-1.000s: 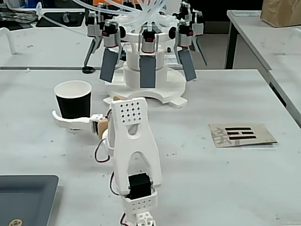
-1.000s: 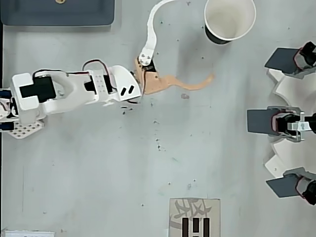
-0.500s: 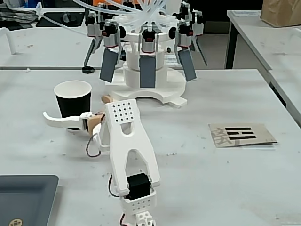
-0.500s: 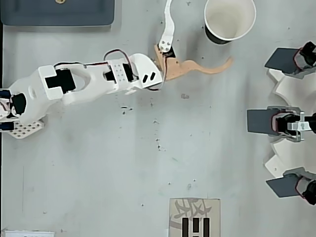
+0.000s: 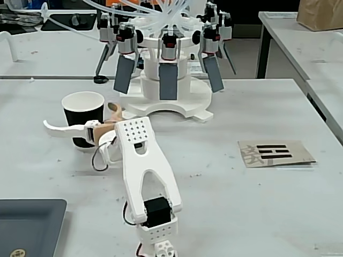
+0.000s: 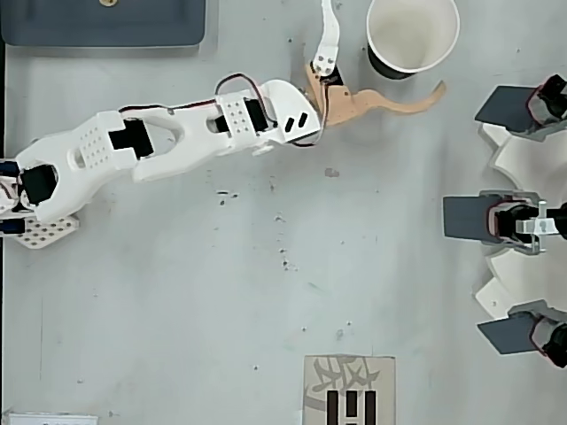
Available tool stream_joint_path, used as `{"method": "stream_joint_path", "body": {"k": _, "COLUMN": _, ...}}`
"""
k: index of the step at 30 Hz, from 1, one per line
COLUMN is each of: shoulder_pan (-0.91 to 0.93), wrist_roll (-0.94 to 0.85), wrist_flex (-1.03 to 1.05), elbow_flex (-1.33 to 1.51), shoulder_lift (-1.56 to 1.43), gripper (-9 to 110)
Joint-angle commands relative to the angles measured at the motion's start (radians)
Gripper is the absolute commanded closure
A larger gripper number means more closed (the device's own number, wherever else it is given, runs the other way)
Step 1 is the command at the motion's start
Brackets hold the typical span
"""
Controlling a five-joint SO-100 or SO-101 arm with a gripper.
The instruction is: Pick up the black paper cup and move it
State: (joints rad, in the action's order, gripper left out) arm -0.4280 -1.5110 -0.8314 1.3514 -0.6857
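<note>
One black paper cup [image 6: 413, 35] stands upright at the table's [image 6: 266, 292] top edge in the overhead view. Your gripper [image 6: 383, 42] is spread wide and holds nothing — white finger [image 6: 330, 31] one side, tan finger [image 6: 403, 103] just beside the cup. Drive in crooked and a finger could tip it — or shove it away.
</note>
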Motion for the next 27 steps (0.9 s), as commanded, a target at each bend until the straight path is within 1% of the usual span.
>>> {"method": "stream_joint_path", "body": {"k": 1, "shoulder_pan": -0.008, "wrist_roll": 0.009, "wrist_flex": 0.023, "elbow_flex": -0.095, "shoulder_lift": -0.009, "gripper": 45}}
{"method": "stream_joint_path", "body": {"k": 6, "shoulder_pan": -0.008, "wrist_roll": 0.014, "wrist_flex": 0.061, "elbow_flex": -0.167, "shoulder_lift": 0.023, "gripper": 45}}
{"method": "stream_joint_path", "body": {"k": 15, "shoulder_pan": -0.017, "wrist_roll": 0.021, "wrist_flex": 0.071, "elbow_flex": -0.187, "shoulder_lift": 0.035, "gripper": 47}}
{"method": "stream_joint_path", "body": {"k": 25, "shoulder_pan": -0.031, "wrist_roll": 0.031, "wrist_flex": 0.075, "elbow_flex": -0.190, "shoulder_lift": 0.038, "gripper": 56}}
{"method": "stream_joint_path", "body": {"k": 27, "shoulder_pan": -0.032, "wrist_roll": 0.031, "wrist_flex": 0.077, "elbow_flex": -0.190, "shoulder_lift": 0.038, "gripper": 59}}
